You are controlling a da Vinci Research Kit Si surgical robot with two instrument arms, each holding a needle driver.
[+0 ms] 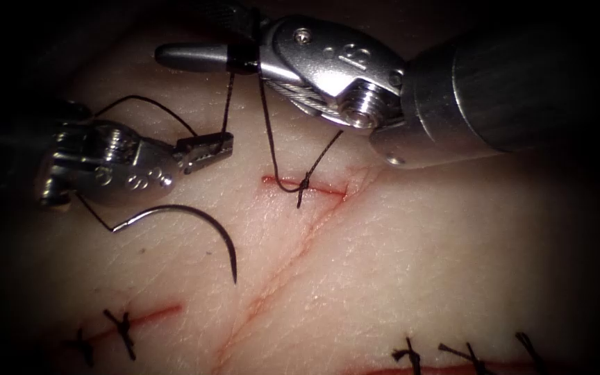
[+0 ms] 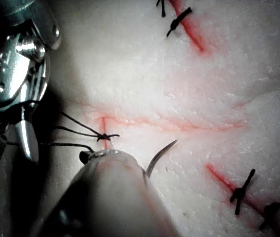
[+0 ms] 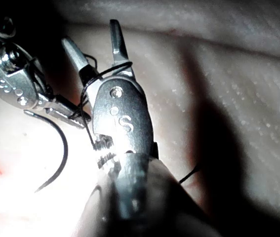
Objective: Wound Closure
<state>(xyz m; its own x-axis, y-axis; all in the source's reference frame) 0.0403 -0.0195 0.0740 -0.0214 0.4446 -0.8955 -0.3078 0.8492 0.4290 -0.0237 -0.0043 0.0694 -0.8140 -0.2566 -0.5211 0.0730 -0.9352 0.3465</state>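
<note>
Lying free on the tissue [image 1: 418,264] at lower left of the endoscope view, the needle [image 1: 196,222] is seen outside the tissue, left of the cut [image 1: 305,186], arcing below the left tool [image 1: 206,149], whose jaws are pressed together on the thread [image 1: 228,101]. At upper centre, the right tool [image 1: 196,55] is wrapped by thread; its jaws are spread in the right wrist view. A knot [image 1: 303,185] sits on the cut.
</note>
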